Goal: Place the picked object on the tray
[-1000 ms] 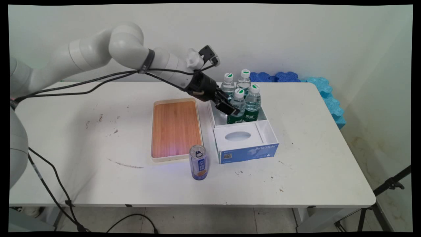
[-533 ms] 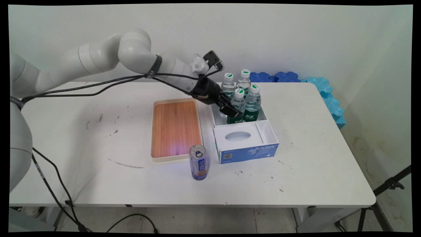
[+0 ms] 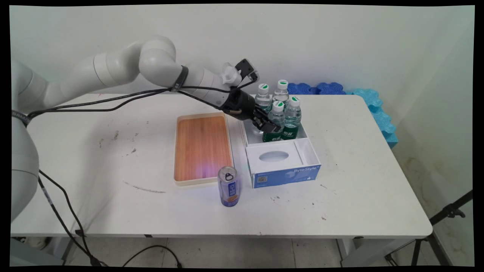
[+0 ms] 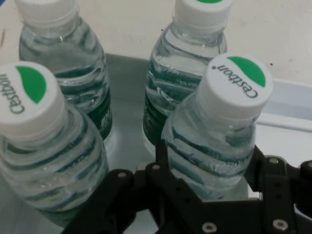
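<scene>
Clear water bottle (image 4: 214, 141) — upright, cap up — clasped by gripper (image 4: 207, 168).

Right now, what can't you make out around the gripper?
- Whether the gripper grips the nearest bottle: contact hidden behind the bottle in hand view, too small in main view.
- Bottle bases: hand view, cut off by bottom edge and linkage.
- Lettering on the can: main view, too small.

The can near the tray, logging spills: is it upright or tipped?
Upright: the can stands on its base on the table, its pull-tab top facing up, just in front of the wooden tray.
</scene>
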